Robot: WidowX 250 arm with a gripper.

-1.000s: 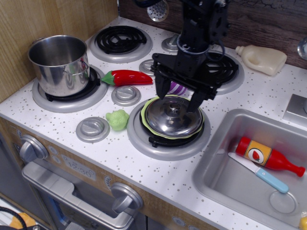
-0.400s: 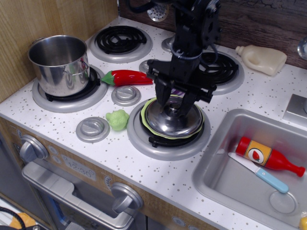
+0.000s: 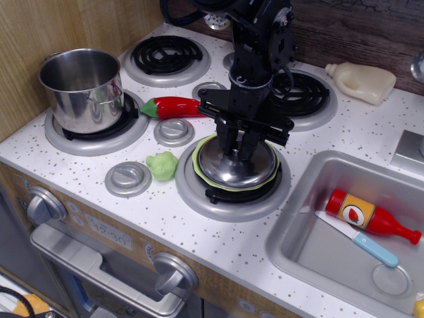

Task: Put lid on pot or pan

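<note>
The shiny steel lid (image 3: 235, 167) lies on a light green plate (image 3: 201, 154) on the front middle burner. My gripper (image 3: 239, 154) stands straight down over the lid's centre, its black fingers (image 3: 227, 142) drawn close together around the knob, which they hide. The tall steel pot (image 3: 83, 88) stands open and empty on the front left burner, well to the left of the gripper.
A red chili pepper (image 3: 174, 106) lies between pot and lid. A green toy vegetable (image 3: 162, 165) sits left of the plate. A cream bottle (image 3: 361, 81) lies at the back right. The sink (image 3: 318, 218) at right holds a ketchup bottle (image 3: 368, 216) and a knife (image 3: 358, 239).
The gripper's fingers, spread wide over the lid a second ago, have closed in on the lid's knob. The arm shifted slightly left. The lid stays on the plate.
</note>
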